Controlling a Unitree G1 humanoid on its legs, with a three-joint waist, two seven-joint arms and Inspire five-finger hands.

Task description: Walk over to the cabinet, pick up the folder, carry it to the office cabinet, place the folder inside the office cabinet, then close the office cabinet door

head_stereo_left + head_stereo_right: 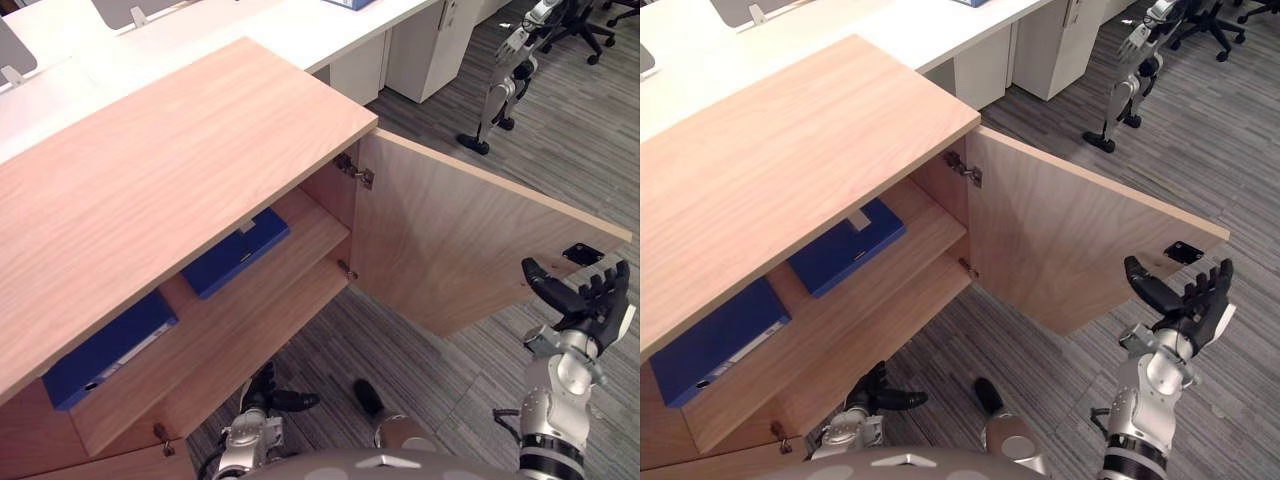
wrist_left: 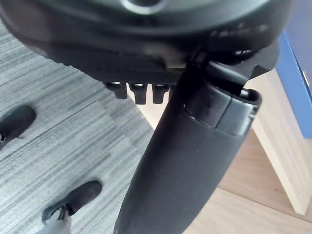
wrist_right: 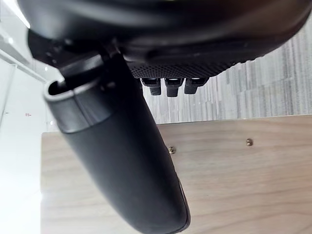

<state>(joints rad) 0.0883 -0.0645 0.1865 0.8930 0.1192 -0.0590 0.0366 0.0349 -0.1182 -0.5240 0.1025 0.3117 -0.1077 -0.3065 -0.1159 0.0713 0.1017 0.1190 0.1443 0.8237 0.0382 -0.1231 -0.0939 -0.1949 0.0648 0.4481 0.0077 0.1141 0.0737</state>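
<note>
The wooden office cabinet [image 1: 170, 190] stands before me with its right door [image 1: 460, 240] swung wide open. Two blue folders lie flat on its upper shelf: one [image 1: 235, 252] near the middle, another [image 1: 105, 350] further left. My right hand [image 1: 585, 300] is raised beside the door's outer edge, open, palm toward the door and not touching it; the door's wood [image 3: 253, 185] shows past its thumb in the right wrist view. My left hand [image 1: 265, 392] hangs low in front of the lower shelf, open and holding nothing. A blue folder's edge [image 2: 300, 92] shows in the left wrist view.
White desks [image 1: 300, 30] run along the back behind the cabinet. Another robot [image 1: 505, 85] and an office chair [image 1: 580, 25] stand on the grey carpet at the far right. A black latch plate [image 1: 582, 253] sits at the door's outer edge.
</note>
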